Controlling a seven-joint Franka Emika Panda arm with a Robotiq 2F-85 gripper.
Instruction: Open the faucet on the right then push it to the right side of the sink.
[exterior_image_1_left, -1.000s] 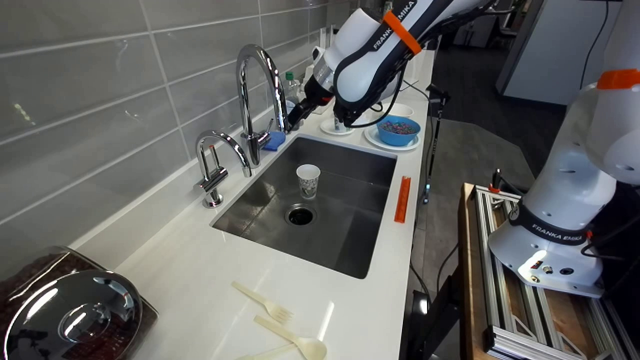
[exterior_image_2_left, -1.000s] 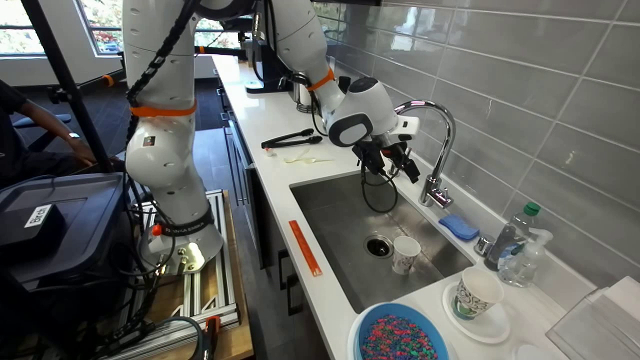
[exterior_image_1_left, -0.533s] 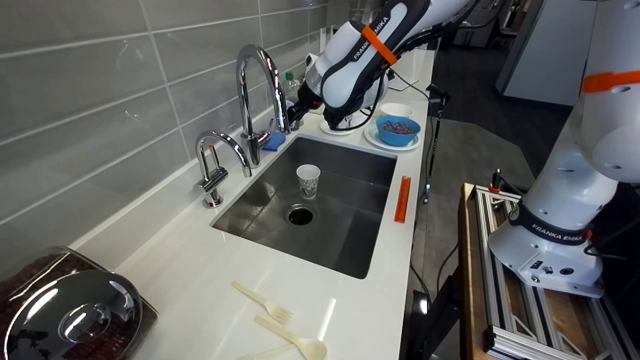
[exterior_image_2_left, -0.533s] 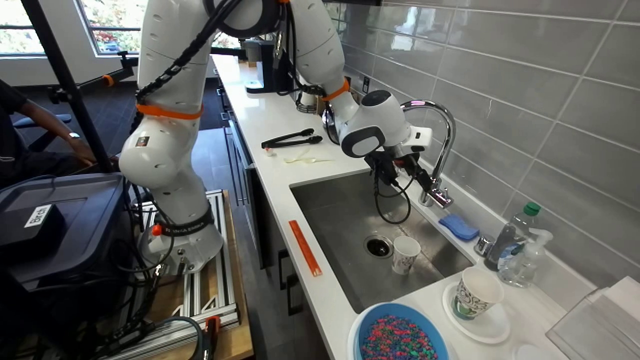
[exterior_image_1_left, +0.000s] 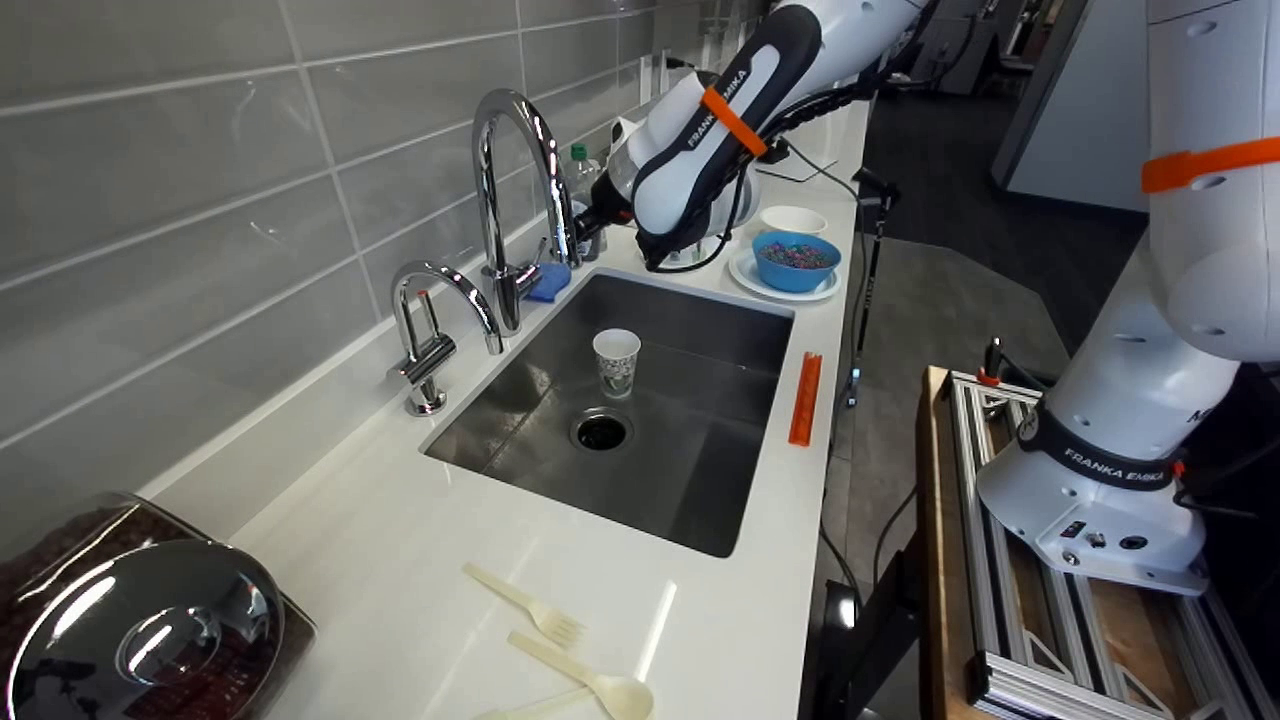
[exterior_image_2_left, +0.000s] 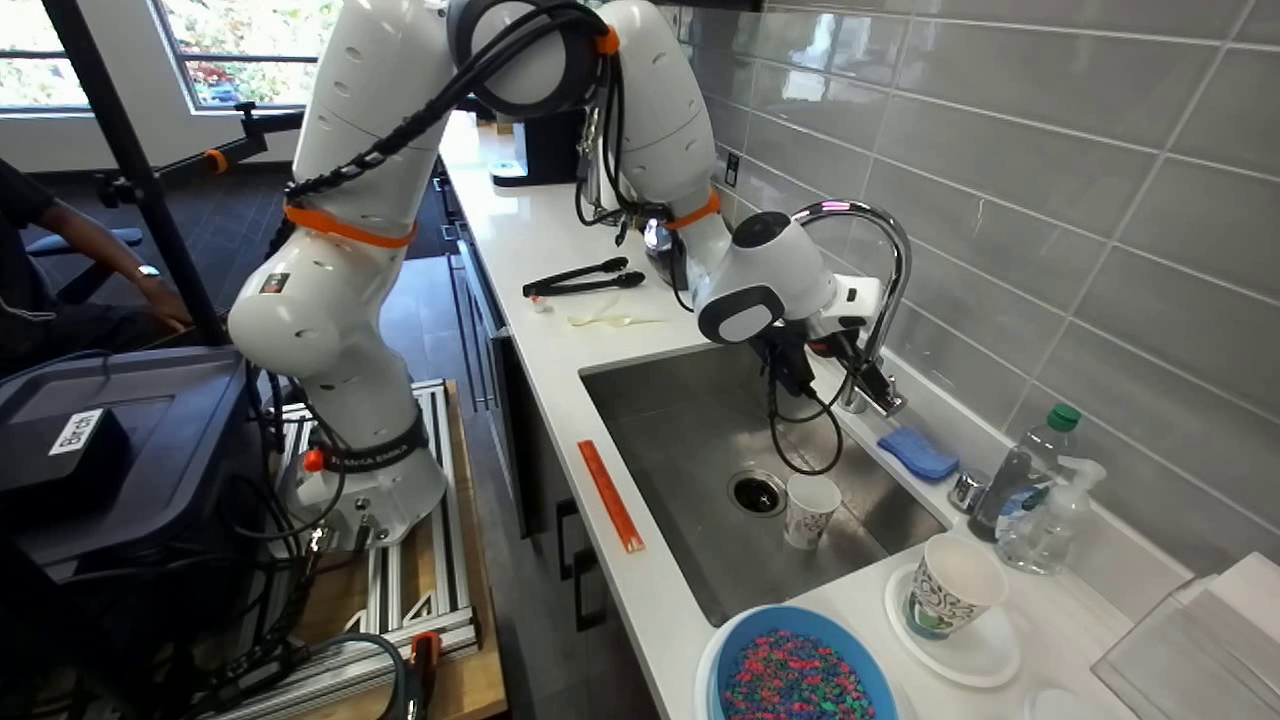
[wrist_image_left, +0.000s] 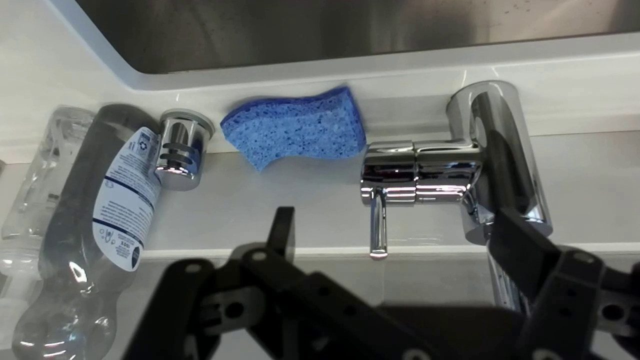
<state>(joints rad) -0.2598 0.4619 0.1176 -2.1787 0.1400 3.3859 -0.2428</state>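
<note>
The tall chrome faucet (exterior_image_1_left: 486, 200) stands behind the steel sink (exterior_image_1_left: 690, 460), its spout arching over the basin. It also shows in an exterior view (exterior_image_2_left: 900, 265), partly behind my arm. Its side lever (wrist_image_left: 378, 225) shows in the wrist view, on the horizontal valve body by the faucet's base (wrist_image_left: 505, 150). My gripper (wrist_image_left: 400, 240) is open and empty, fingers wide apart, with the lever in view between them; I cannot tell whether anything touches. In both exterior views the gripper (exterior_image_1_left: 588, 222) (exterior_image_2_left: 880, 388) is close beside the tall faucet. A smaller chrome faucet (exterior_image_1_left: 430, 350) stands beside it.
A blue sponge (wrist_image_left: 305, 127) lies beside the tall faucet. Soap bottles (wrist_image_left: 95, 225) stand further along the wall. A paper cup (exterior_image_1_left: 616, 365) stands in the sink. An orange strip (exterior_image_1_left: 805, 400) lies on the front counter edge. A blue bowl (exterior_image_1_left: 795, 262) sits at one end.
My arm has reached out toward the tiled wall, bringing the gripper lower and closer to the tall faucet. The faucets, sponge and cup have not moved.
</note>
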